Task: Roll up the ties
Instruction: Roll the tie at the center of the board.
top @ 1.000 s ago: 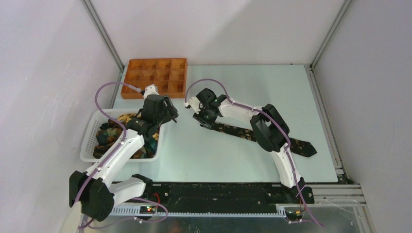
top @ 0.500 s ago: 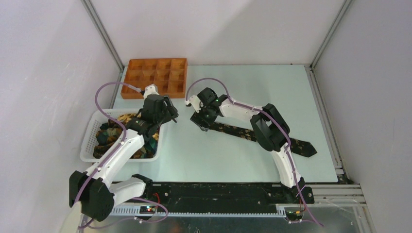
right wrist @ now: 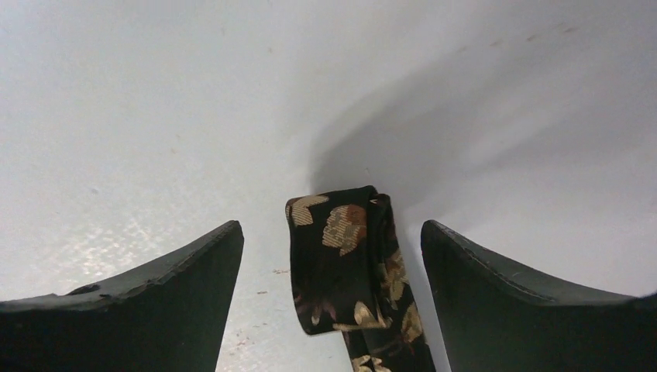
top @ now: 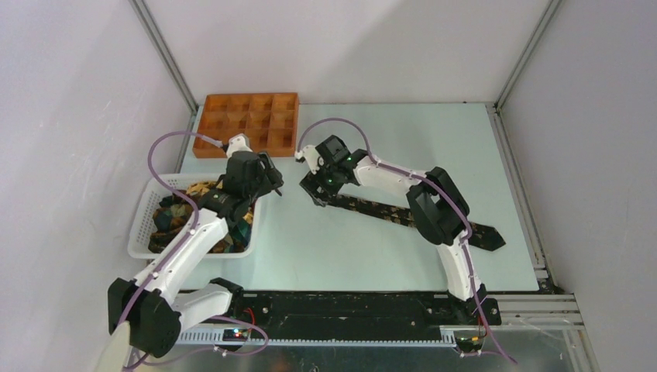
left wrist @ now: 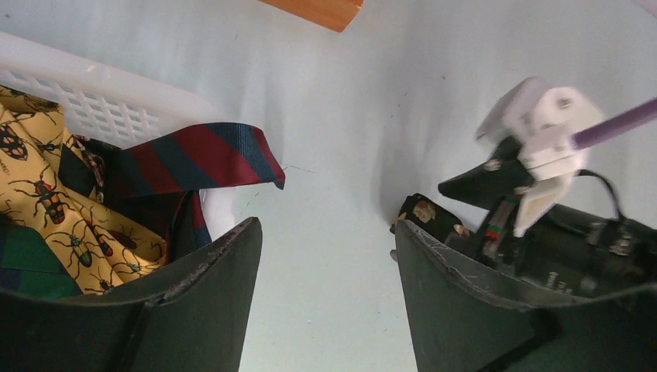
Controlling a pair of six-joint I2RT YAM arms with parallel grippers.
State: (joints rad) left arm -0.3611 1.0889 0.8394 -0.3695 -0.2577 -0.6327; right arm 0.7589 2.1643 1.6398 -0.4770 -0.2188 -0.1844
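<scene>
One dark leaf-print tie (top: pixel 387 213) lay stretched out at a slant on the worktop (top: pixel 341 256). Its narrow end (right wrist: pixel 345 256) was folded over on itself in what looked like a first turn, so the roll seemed barely started. The right gripper (right wrist: pixel 331 232) hung over that end with its jaws wide, one on each side and neither touching the cloth. The left gripper (left wrist: pixel 325 232), also wide and holding nothing, hovered by the rim of the white basket (left wrist: pixel 101 85), where other ties (left wrist: pixel 201 155) lay heaped. The next move probably called for closing on the folded end and turning it over along the tie, keeping the edges in line.
</scene>
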